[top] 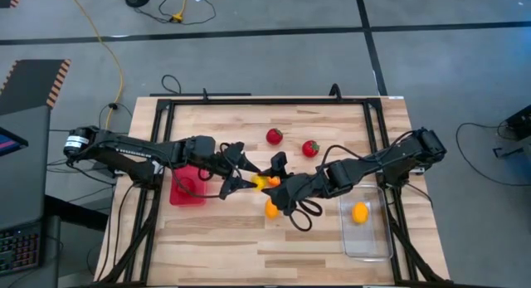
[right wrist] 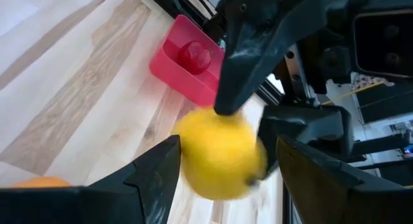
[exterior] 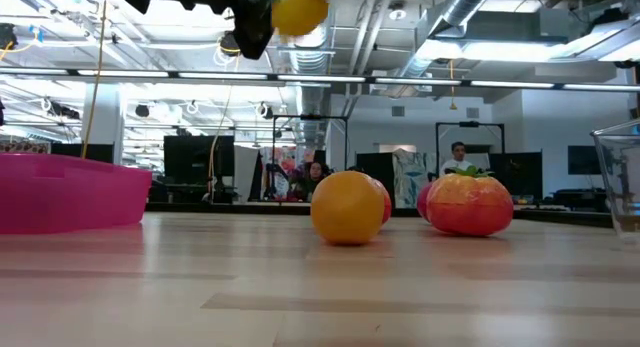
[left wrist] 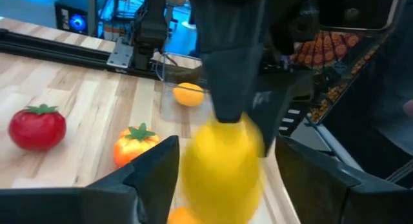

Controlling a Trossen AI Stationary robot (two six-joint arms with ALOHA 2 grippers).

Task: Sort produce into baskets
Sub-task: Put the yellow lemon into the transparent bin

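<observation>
A yellow lemon [top: 260,183] hangs in the air over the table's middle, between my two grippers, which face each other. My left gripper [top: 251,179] comes from the left and my right gripper [top: 271,182] from the right, and both are part open around it. The lemon also shows in the low view [exterior: 298,9], high above the board. The red bin [top: 188,187] holds one red piece [right wrist: 193,55]. The clear bin [top: 366,226] holds an orange oval [top: 360,212]. An orange piece [top: 270,210] and two red tomatoes [top: 274,136] [top: 310,148] lie on the table. My left gripper has the lemon [left wrist: 222,166] between its two fingers, which come level from the table's left. One fingertip [right wrist: 227,101] sits on the lemon's upper side; the opposite one is hidden behind the lemon. The lemon is lifted clear of the table. My right gripper has the same lemon [right wrist: 219,161] between its two fingers, level from the table's right, turned about a quarter against the left gripper's fingers. One fingertip [left wrist: 227,111] rests on the lemon's top; the other is hidden by the lemon.
An orange tomato with a green top [left wrist: 135,146] and a red tomato [left wrist: 37,127] lie on the board below and beyond the grippers. A dark metal frame [top: 249,101] runs round the table. Bare board lies along the near edge [top: 249,255].
</observation>
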